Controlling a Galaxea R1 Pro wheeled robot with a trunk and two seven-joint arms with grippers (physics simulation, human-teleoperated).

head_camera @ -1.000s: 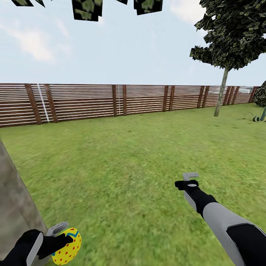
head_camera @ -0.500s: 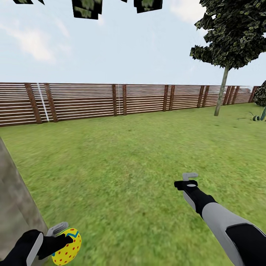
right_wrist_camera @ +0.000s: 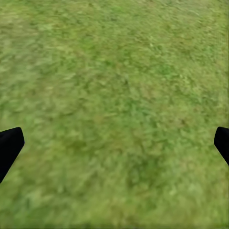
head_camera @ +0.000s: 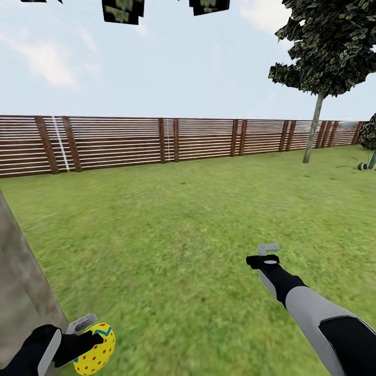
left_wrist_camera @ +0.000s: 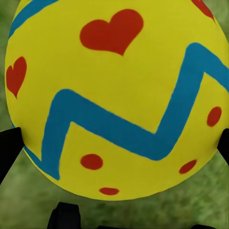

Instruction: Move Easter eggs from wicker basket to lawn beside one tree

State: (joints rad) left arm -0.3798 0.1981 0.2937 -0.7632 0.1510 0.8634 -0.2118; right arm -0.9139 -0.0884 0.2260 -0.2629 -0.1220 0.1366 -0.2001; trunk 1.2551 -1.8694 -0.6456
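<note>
Yellow Easter egg (head_camera: 95,349) clamped in left claw (head_camera: 83,338), long axis tilted; right claw (head_camera: 268,254) apart.

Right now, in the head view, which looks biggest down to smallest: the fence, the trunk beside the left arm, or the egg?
1. Fence, spanning the picture's width.
2. Trunk, though nearness to the camera inflates it and the edge cuts it off.
3. Egg, held in the left end effector.

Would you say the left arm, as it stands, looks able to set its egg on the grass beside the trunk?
Probably yes: the left gripper holds the egg low, right beside the trunk, with open lawn below.
</note>
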